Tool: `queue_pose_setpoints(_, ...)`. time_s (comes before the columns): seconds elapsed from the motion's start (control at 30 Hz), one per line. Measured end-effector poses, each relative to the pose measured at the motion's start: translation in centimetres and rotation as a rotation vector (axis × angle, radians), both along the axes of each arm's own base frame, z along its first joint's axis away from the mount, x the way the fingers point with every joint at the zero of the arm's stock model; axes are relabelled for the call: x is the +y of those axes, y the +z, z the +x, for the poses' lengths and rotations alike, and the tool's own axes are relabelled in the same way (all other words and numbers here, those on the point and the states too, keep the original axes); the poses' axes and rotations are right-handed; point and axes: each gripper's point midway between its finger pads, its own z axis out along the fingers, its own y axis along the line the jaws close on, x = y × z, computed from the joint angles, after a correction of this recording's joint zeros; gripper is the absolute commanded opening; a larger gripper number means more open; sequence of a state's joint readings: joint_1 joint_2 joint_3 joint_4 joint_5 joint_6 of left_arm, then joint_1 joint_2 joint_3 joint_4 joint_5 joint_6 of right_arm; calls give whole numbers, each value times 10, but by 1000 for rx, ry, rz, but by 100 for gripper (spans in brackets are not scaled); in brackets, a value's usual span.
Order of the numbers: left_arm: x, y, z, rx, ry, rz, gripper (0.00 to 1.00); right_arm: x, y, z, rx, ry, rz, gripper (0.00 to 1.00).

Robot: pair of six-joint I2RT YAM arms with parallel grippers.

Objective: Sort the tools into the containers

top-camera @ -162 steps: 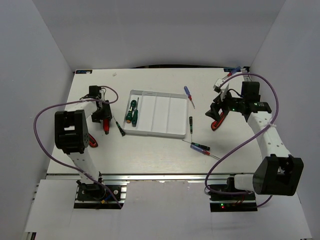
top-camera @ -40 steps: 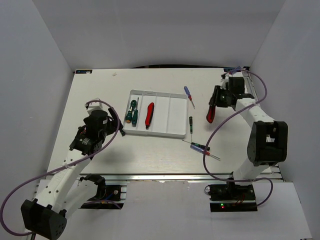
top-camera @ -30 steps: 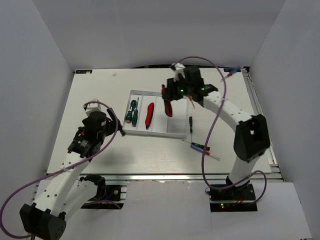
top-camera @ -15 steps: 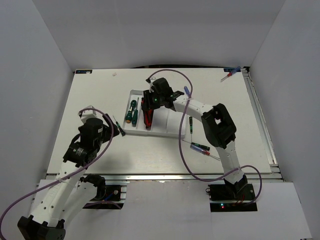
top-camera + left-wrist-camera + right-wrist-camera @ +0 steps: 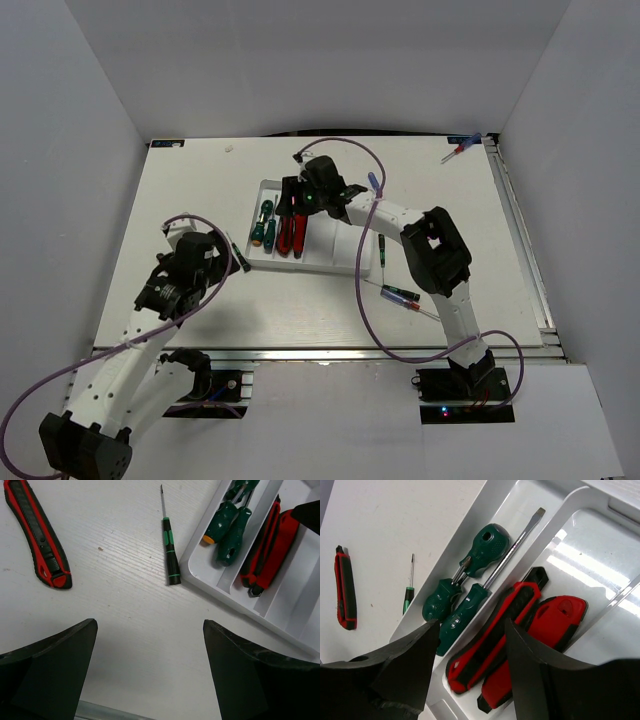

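- Red tools (image 5: 520, 640), two of them, lie side by side in the tray's (image 5: 590, 565) second slot. They are directly beneath the right gripper (image 5: 473, 624), whose fingers stand apart with nothing between them.
- Green screwdrivers (image 5: 470, 585) fill the slot just past its left finger.
- Left gripper (image 5: 150, 625) hangs fully spread and empty. A thin driver (image 5: 170, 552) lies ahead of it and a knife (image 5: 37, 535) further to its left, both outside the tray.
- Risk, as I judge it: the right fingers sit low over the red pair, so a tilted withdrawal could clip one and flick it over a divider. The arm's cable (image 5: 358, 270) could also sweep the loose drivers (image 5: 400, 296) behind it.
- Table (image 5: 100, 520) is white, enclosed by white walls (image 5: 300, 70).
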State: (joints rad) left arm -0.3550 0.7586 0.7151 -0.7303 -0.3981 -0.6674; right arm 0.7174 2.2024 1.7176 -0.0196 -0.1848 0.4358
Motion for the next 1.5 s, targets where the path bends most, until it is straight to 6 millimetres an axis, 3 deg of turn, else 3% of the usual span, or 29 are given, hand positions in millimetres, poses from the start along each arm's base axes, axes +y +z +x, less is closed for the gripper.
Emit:
queue_pose_setpoints(0.2,2,-6,3,37,13,20,98,-7,-11,-3,9,3,-23,66)
queue_pose_setpoints(0.3,4,-4,4,36,23,21,98,-10,-5,-3,-37,51,-41,78)
queue_pose_setpoints(0.37,7,-4,4,38,37,22,98,-12,10,-5,-96,127,-37,89)
queue_pose_setpoints(0.5,27,-14,9,90,86,22,98,-20,75,-23,-253,419,87,89)
queue_pose_setpoints(0.6,46,-30,19,165,124,-15,98,-51,122,-27,-388,570,168,89)
queue_pose_setpoints(0.7,61,-49,29,249,141,-66,98,-94,147,-19,-521,623,134,89)
queue_pose_setpoints(0.77,71,-64,31,311,164,-99,98,-124,148,-20,-576,622,84,89)
queue_pose_setpoints(1.0,102,-92,35,424,233,-116,98,-194,103,-68,-530,612,-11,89)
queue_pose_setpoints(1.13,115,-107,44,470,244,-89,95,-221,94,-76,-518,573,-36,89)
queue_pose_setpoints(1.33,135,-135,50,546,255,-58,86,-250,102,-71,-550,509,-57,89)
queue_pose_setpoints(1.47,147,-142,56,560,260,-48,76,-264,103,-67,-551,479,-62,89)
queue_pose_setpoints(1.5,150,-142,57,559,262,-47,70,-267,103,-65,-550,472,-63,89)
